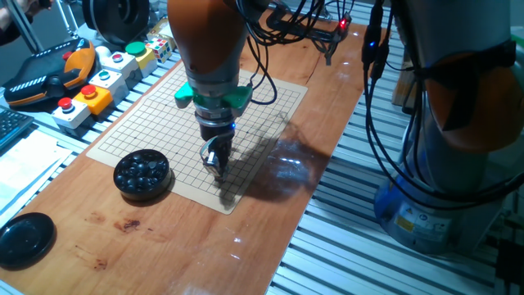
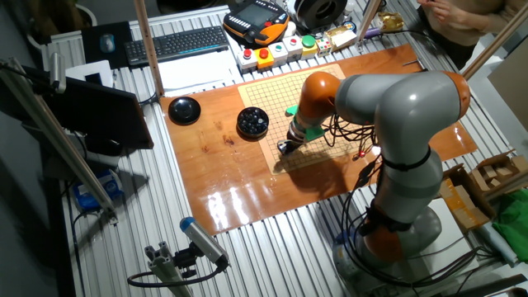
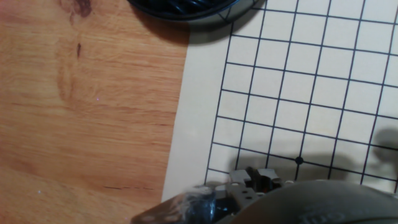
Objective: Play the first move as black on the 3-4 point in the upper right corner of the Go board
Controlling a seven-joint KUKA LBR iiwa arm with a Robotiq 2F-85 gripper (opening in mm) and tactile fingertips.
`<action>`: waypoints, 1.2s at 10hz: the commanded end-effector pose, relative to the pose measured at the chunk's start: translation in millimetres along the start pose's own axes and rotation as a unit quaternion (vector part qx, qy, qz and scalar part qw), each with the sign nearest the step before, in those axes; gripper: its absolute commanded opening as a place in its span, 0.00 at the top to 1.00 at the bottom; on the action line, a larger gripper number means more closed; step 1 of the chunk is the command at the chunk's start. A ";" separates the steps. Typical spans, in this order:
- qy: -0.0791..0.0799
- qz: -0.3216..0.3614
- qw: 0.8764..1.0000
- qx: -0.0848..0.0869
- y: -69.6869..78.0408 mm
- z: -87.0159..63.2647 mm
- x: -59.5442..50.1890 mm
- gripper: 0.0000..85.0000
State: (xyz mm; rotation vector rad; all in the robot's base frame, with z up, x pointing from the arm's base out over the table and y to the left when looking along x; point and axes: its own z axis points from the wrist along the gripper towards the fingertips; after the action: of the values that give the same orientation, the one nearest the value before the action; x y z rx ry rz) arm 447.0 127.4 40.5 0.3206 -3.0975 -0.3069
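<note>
So the gripper (image 1: 216, 164) is parked low over the Go board (image 1: 270, 102), close to the board corner nearest the bowl of black stones (image 1: 142, 174). The bowl itself is set on the wooden surface (image 1: 164, 238), touching or just overlapping the board's edge. Its lid (image 1: 26, 238) is left further out along the surface, well away from the bowl on the side opposite the board.

The jaws are nearly shut, but whether they're clenched or being released can't really be told. In one fixed view something small and dark is seen at the tips, but it's too tiny to be called a stone for sure. In the hand view the fingers (image 3: 258, 180) are mostly blurred out at the bottom of the frame, and no single black stone can be picked out on the grid there. One star dot (image 3: 299, 160) is seen on a crossing right next to the fingertips, with the board's plain margin and the bowl's rim (image 3: 186, 14) further off.

The 3-4 point can be singled out by counting lines from the star dot and the board's edge.

Beyond the board, along the edge next to the bowl's, a row of button boxes (image 1: 90, 94) and an orange-and-black teach pendant (image 1: 45, 78) are seen. From the other fixed view, a keyboard (image 2: 177, 43) is laid past the lid.
</note>
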 end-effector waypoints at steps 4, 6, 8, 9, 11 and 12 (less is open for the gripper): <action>-0.005 0.001 1.000 0.007 -1.4 -2.2 -1.8 0.78; -0.007 -0.001 1.000 0.011 -4.0 -2.4 -2.7 0.77; -0.006 -0.003 1.000 0.013 -4.4 -3.7 -1.5 0.78; -0.005 -0.003 1.000 0.016 -4.4 -5.1 -1.0 0.78; -0.004 -0.001 1.000 0.015 -2.7 -4.3 -1.0 0.79; -0.004 0.000 1.000 0.017 -2.6 -5.4 -1.3 0.80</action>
State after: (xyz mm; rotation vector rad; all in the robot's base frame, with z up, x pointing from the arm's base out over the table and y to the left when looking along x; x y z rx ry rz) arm 448.8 124.2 45.6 0.3183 -3.1130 -0.2567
